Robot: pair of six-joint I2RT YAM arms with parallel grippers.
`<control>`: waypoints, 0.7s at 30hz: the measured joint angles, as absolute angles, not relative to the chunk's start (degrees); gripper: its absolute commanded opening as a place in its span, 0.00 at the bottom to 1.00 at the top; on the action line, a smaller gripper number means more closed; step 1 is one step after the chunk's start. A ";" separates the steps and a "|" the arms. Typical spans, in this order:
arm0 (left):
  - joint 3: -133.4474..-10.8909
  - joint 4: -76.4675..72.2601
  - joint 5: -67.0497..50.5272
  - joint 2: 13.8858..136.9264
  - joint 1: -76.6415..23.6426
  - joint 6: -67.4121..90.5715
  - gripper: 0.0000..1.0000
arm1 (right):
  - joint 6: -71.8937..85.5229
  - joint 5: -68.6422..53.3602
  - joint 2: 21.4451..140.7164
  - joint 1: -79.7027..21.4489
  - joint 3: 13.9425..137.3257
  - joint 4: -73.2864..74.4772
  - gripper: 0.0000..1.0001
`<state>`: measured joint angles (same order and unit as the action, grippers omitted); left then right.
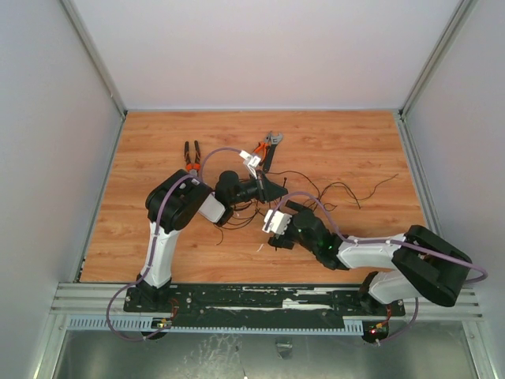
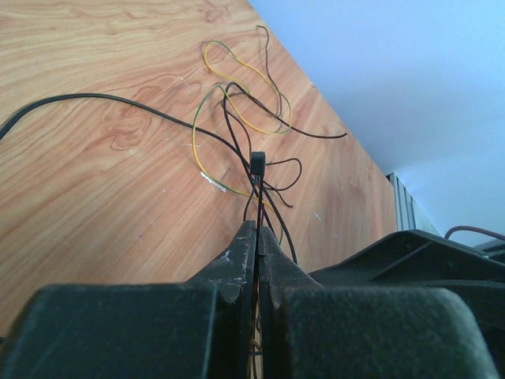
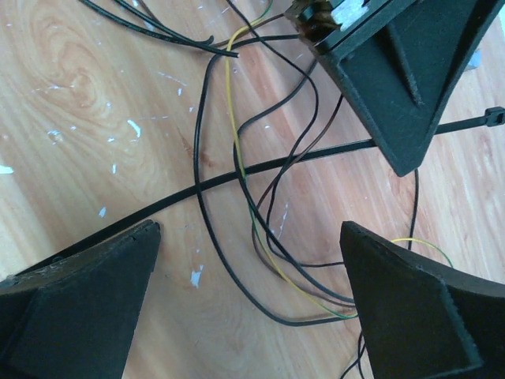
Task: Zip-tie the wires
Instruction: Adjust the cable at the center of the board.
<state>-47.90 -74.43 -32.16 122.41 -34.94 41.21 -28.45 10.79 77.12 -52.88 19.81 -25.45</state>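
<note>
1. The left claw (image 2: 258, 237) is clenched on the zip tie (image 2: 257, 164), pinching the thin black strip just short of its square head. The head stands clear beyond the fingertips.
2. In the right wrist view we follow the strip away from that grip and across the wooden bench (image 3: 71, 95). Its tail slips out of sight behind the right claw's lower-left finger (image 3: 79, 300), so the end is hidden from us.
3. The right claw (image 3: 248, 227) is released, its two fingers spread wide on either side of the strip and the tangle. We cannot tell whether they touch the bench.
4. The wires (image 3: 234, 134) lie in loose black-brown and yellow-green loops on the bench, between the two claws and trailing off to the right of them. The strip crosses the loops, but we cannot make out whether it passes over or under them. From overhead, part of the tangle is covered by the arms.
5. Orange-handled pliers (image 1: 192, 154) lie well apart, toward the far left of the bench. A second orange-handled tool (image 1: 268, 146) sits just beyond the left arm's wrist, partly masked by a cable. We cannot tell what kind of tool it is.
</note>
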 measured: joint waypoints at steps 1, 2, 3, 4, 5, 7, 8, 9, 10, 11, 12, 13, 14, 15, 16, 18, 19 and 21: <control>-47.90 -74.43 -32.16 122.41 -34.94 41.25 0.00 | -28.73 11.22 77.71 -52.86 19.70 -26.61 0.99; -47.90 -74.43 -32.18 122.41 -34.94 41.36 0.00 | -29.04 11.57 78.28 -52.77 19.62 -27.73 0.99; -47.90 -74.43 -32.18 122.41 -34.94 41.43 0.00 | -29.41 11.97 78.85 -52.62 19.62 -28.64 0.99; -47.90 -74.43 -32.18 122.41 -34.94 41.45 0.00 | -29.87 12.21 79.44 -52.42 19.62 -29.56 0.99; -47.90 -74.43 -32.18 122.41 -34.94 41.47 0.00 | -30.30 12.32 80.05 -52.18 19.62 -30.55 0.99; -47.90 -74.43 -32.18 122.41 -34.94 41.63 0.00 | -31.27 12.47 81.34 -51.44 19.64 -32.64 0.99; -47.90 -74.43 -32.18 122.41 -34.94 41.67 0.00 | -31.73 12.53 81.93 -51.05 19.64 -33.63 0.99; -47.90 -74.43 -32.18 122.41 -34.94 41.80 0.00 | -32.21 12.67 82.59 -50.61 19.66 -34.70 0.99; -47.90 -74.43 -32.18 122.41 -34.94 41.85 0.00 | -32.62 12.69 83.09 -50.17 19.66 -35.55 0.99; -47.90 -74.43 -32.18 122.41 -34.94 41.87 0.00 | -33.04 12.67 83.68 -49.63 19.70 -36.40 0.99; -47.90 -74.43 -32.18 122.41 -34.94 41.89 0.00 | -33.36 12.67 84.12 -49.08 19.77 -37.19 0.99; -47.90 -74.43 -32.18 122.41 -34.94 41.95 0.00 | -33.69 12.64 84.64 -48.45 19.84 -37.87 0.99; -47.90 -74.43 -32.18 122.41 -34.94 42.06 0.00 | -34.04 12.62 85.03 -47.88 19.92 -38.48 0.99; -47.90 -74.43 -32.18 122.41 -34.92 42.11 0.00 | -34.46 12.64 85.54 -47.29 20.10 -39.05 0.99; -47.90 -74.43 -32.18 122.41 -34.92 42.28 0.00 | -34.81 12.64 86.02 -46.74 20.25 -39.59 0.99; -47.90 -74.43 -32.18 122.41 -34.92 42.37 0.00 | -35.33 12.62 86.91 -45.91 20.69 -40.40 0.99; -47.90 -74.43 -32.18 122.41 -34.92 42.46 0.00 | -35.64 12.62 87.35 -45.52 21.06 -40.60 0.99; -47.90 -74.43 -32.18 122.41 -34.92 42.48 0.00 | -36.10 12.62 88.09 -44.71 21.78 -40.71 0.99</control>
<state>-47.90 -74.43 -32.18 122.41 -34.92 42.48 -36.10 12.62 88.09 -44.71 21.78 -40.71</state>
